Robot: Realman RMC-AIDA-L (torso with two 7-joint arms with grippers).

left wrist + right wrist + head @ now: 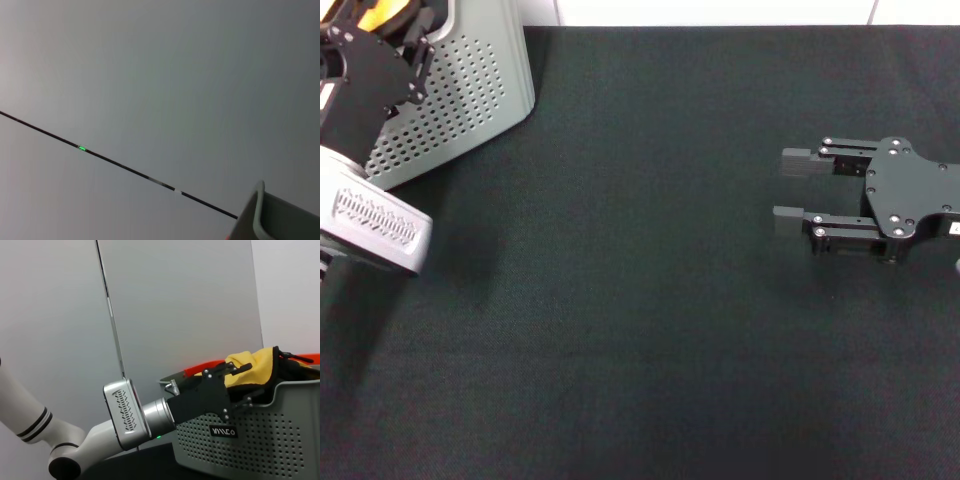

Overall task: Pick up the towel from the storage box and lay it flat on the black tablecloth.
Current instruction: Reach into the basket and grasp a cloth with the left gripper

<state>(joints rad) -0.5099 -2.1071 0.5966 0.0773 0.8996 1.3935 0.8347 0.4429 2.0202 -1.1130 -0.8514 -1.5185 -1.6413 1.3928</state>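
Looking down from the head view, the black tablecloth (640, 300) covers nearly the whole scene. The storage box (460, 100) sits at its far left corner, its perforated grey wall tilted toward the camera. The left gripper (405, 45) is over the box's open top, beside a patch of yellow cloth (382, 12); its fingers are hidden behind its black body, so I cannot tell how far apart they stand. The right gripper (798, 190) hovers over the bare cloth on the right side, well apart from the box, with its two fingers pointing left, spread wide and holding nothing. No grey-green towel shows in this view.

The left wrist view shows mostly a pale wall crossed by a thin dark seam, with a corner of the storage box's rim (257, 215) at one edge. None of that arm's fingers appear.

From the right wrist view, the storage box (260, 440) stands on the black tablecloth (150, 465), its small black label (223, 431) facing the camera. The left gripper (235, 375) reaches across the box's rim from the silver-and-white left arm (125, 415). Its tip lies against a yellow-orange cloth (255, 365) with dark edging that is heaped above the rim; whether it grips that cloth is unclear. The towel itself cannot be made out.
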